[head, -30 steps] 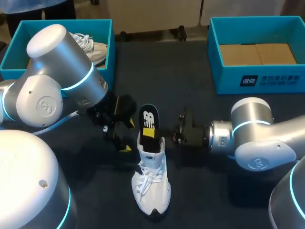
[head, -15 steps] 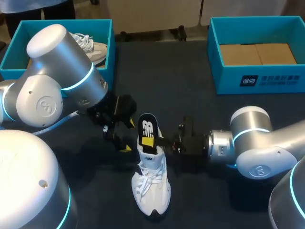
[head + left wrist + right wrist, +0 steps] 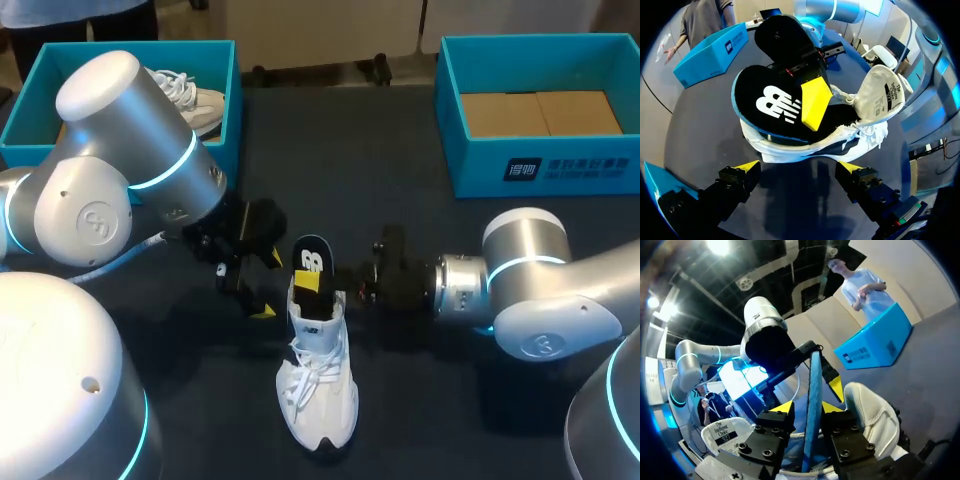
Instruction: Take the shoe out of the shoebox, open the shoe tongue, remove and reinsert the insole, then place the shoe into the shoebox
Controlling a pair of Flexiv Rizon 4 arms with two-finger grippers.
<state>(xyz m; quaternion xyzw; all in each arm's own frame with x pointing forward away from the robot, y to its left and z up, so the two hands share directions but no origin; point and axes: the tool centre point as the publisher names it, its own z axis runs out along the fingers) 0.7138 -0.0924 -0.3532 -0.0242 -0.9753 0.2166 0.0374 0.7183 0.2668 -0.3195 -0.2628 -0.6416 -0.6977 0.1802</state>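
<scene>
Two arms meet at the white shoe (image 3: 318, 385), which lies on the dark tabletop (image 3: 400, 150) at the lower middle of the head view, toe toward the bottom edge. We see its black insole (image 3: 311, 262) standing up out of the heel opening, its lower end inside the shoe. Our right arm (image 3: 520, 290) comes in from the right edge, and the right jaws are clamped on the insole: in the right wrist view it stands edge-on between the two yellow fingertips (image 3: 783, 407), both against it. Our left arm (image 3: 120, 170) comes in from the left edge. The left jaws stand apart with nothing between them, just left of the heel. In the left wrist view the shoe sits ahead of them, its tongue (image 3: 880, 97) pulled open with the inner label showing. At the upper left of the head view a teal shoebox (image 3: 228, 120) holds a second shoe (image 3: 195, 100). At the upper right, another teal box (image 3: 470, 165) has a brown cardboard floor.
</scene>
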